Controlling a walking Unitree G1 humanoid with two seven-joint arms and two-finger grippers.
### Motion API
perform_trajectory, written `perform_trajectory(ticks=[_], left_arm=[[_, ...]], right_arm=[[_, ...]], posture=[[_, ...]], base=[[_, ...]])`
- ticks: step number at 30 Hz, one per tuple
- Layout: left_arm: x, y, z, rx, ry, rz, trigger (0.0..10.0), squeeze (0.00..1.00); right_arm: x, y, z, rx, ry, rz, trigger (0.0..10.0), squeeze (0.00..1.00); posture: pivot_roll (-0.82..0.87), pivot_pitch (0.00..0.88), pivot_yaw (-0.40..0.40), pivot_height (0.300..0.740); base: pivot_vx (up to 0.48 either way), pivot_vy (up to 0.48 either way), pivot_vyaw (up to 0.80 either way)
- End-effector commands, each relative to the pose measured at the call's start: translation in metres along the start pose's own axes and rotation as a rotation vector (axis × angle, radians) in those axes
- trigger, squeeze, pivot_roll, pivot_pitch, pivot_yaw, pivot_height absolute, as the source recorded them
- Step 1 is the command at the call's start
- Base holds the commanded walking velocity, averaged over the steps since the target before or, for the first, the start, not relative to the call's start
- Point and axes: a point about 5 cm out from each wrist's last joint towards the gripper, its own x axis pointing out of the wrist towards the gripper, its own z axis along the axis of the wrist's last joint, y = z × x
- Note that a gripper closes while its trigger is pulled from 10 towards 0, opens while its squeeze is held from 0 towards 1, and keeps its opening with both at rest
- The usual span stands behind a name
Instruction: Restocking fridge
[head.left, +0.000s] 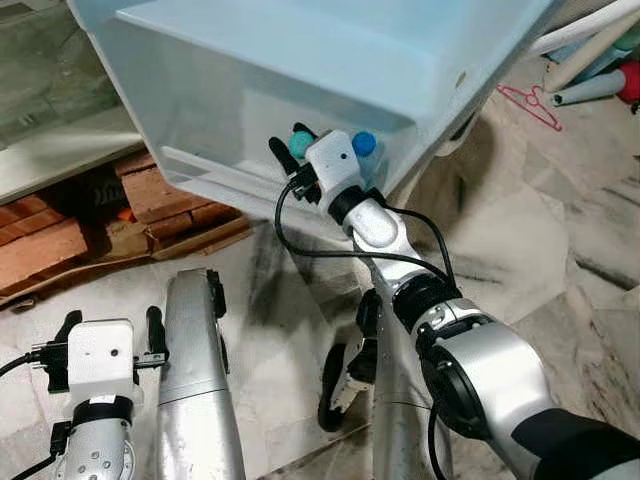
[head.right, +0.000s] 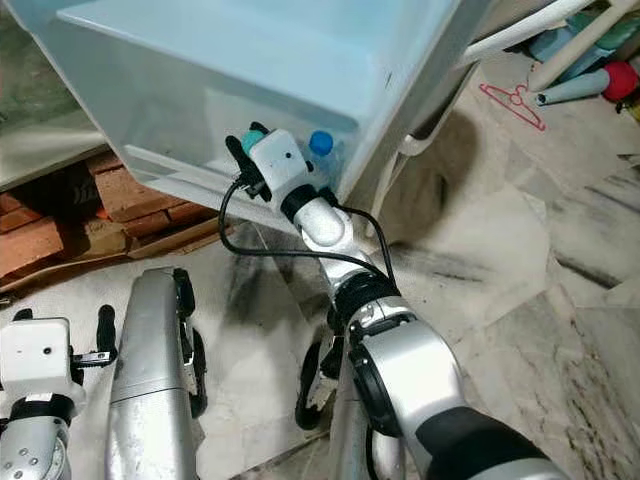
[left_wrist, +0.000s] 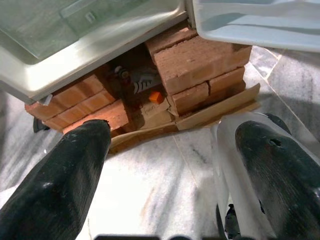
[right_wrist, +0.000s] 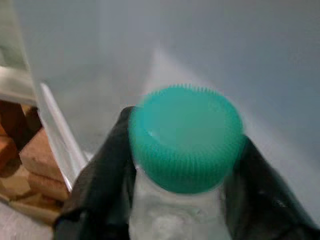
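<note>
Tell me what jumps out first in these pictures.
The right gripper, raised to the pale blue fridge door shelf, is shut on a clear plastic bottle with a teal ribbed cap, beside a blue-capped bottle. Under the fridge sit stacked red bricks; the left gripper hangs open above the marble floor.

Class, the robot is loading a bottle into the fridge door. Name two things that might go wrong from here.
1. The right gripper holds the green-capped bottle just under its cap, so it might slip or swing.
2. The blue-capped bottle stands right beside it and might get knocked over on release.
</note>
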Motion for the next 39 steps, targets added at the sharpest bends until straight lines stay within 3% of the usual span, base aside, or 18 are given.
perform_trajectory(ticks=[1, 10, 18, 24, 26, 28, 31, 36, 37, 39], left_arm=[[-0.003, 0.000, -0.004, 0.013, 0.033, -0.011, 10.0, 0.00], [0.013, 0.002, -0.001, 0.026, 0.009, -0.011, 10.0, 0.00], [0.043, -0.005, 0.011, 0.011, -0.062, -0.014, 10.0, 0.00], [0.053, -0.015, 0.008, 0.004, -0.063, -0.037, 10.0, 0.00], [0.057, -0.019, 0.007, 0.005, -0.070, -0.049, 10.0, 0.00], [0.057, -0.019, 0.006, 0.006, -0.069, -0.050, 10.0, 0.00], [0.062, -0.022, 0.004, 0.010, -0.075, -0.028, 10.0, 0.00], [0.063, -0.018, -0.004, -0.017, -0.074, 0.008, 10.0, 0.00], [0.062, -0.019, -0.004, -0.016, -0.082, -0.001, 10.0, 0.00], [0.063, -0.023, -0.006, -0.012, -0.101, -0.029, 10.0, 0.00]], right_arm=[[-0.010, -0.005, -0.018, 0.028, 0.089, -0.030, 10.0, 1.00], [-0.002, -0.016, -0.003, 0.023, 0.029, -0.051, 10.0, 1.00], [0.007, -0.013, 0.030, 0.024, -0.152, 0.115, 10.0, 1.00], [-0.004, -0.010, 0.023, 0.050, -0.183, 0.175, 10.0, 1.00], [-0.021, -0.005, 0.013, 0.088, -0.201, 0.183, 10.0, 1.00], [-0.025, -0.003, 0.011, 0.098, -0.204, 0.183, 10.0, 1.00], [-0.065, 0.004, -0.010, 0.165, -0.167, 0.098, 10.0, 1.00], [-0.101, 0.005, -0.024, 0.220, -0.112, -0.052, 10.0, 1.00], [-0.107, 0.002, -0.026, 0.219, -0.092, -0.108, 10.0, 0.00], [-0.119, -0.004, -0.030, 0.228, -0.057, -0.211, 10.0, 0.00]], posture=[[0.25, 0.434, -0.158, 0.520], [0.24, 0.407, -0.133, 0.520], [0.21, 0.326, -0.120, 0.520], [0.20, 0.258, -0.120, 0.520], [0.19, 0.217, -0.116, 0.520], [0.19, 0.217, -0.116, 0.520], [0.18, 0.155, -0.100, 0.520], [0.16, 0.115, -0.071, 0.520], [0.15, 0.107, -0.064, 0.520], [0.14, 0.096, -0.057, 0.520]], base=[[0.000, 0.000, 0.00], [0.000, 0.000, 0.00], [0.000, 0.000, 0.00], [0.000, 0.000, 0.00], [0.000, 0.000, 0.00], [0.000, 0.000, 0.00], [0.000, 0.000, 0.00], [0.000, 0.000, 0.00], [0.000, 0.000, 0.00], [0.000, 0.000, 0.00]])
